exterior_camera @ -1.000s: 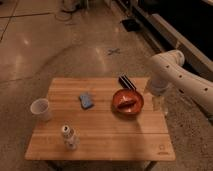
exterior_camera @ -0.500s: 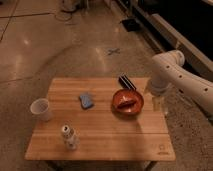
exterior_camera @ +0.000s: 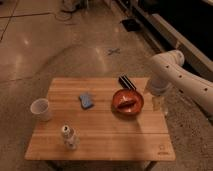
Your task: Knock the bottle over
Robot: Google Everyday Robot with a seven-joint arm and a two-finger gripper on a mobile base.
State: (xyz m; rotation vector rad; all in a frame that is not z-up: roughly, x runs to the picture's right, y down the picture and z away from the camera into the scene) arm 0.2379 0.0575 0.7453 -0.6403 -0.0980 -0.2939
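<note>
— Any progress?
— None yet. The small clear plastic bottle with white cap [exterior_camera: 69, 137] stands upright, well apart from my gripper [exterior_camera: 159, 103], which hangs beside the round red bowl [exterior_camera: 115, 98]. Open or closed, I can't tell.

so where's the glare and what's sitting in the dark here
Camera view: pale glare patches on the polished floor behind the table. Camera view: the upper right corner lies in deep shadow. Camera view: the bottle and the claw, at the table's right edge beside the red bowl, are evenly lit in warm light.
</note>
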